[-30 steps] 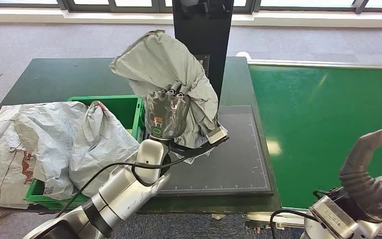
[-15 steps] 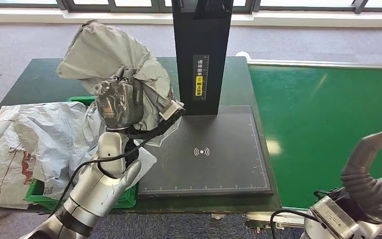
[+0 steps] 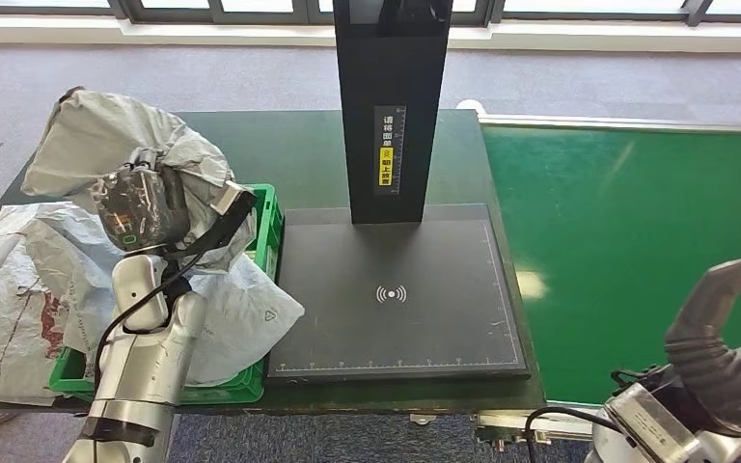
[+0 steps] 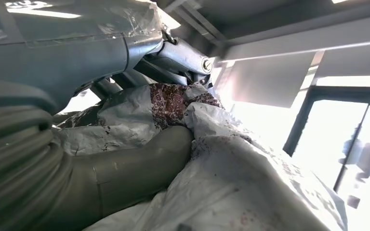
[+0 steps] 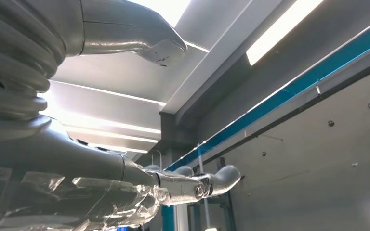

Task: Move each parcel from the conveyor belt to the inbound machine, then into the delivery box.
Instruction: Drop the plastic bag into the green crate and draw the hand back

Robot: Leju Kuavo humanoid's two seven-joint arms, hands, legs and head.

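Note:
My left hand [image 3: 140,207] grips a crumpled grey parcel bag [image 3: 96,145] and holds it raised above the green delivery box [image 3: 262,227] at the left. In the left wrist view the thumb [image 4: 139,163] presses into the grey bag [image 4: 250,183]. The box holds several other grey and white parcel bags [image 3: 48,280] that spill over its rim. The inbound machine's black scan pad [image 3: 396,294] lies bare in front of its black post [image 3: 391,96]. My right hand [image 3: 719,338] hovers palm up with fingers apart at the lower right, beside the green conveyor belt [image 3: 637,251]; it holds nothing.
The dark green table [image 3: 309,154] carries the box and the machine. The conveyor belt runs along the right side with a pale frame [image 3: 627,123] at its far edge. Grey carpet floor [image 3: 579,82] lies beyond the table.
My left arm has swung left, carrying the grey parcel from over the scan pad to above the green box. The right hand has stayed put.

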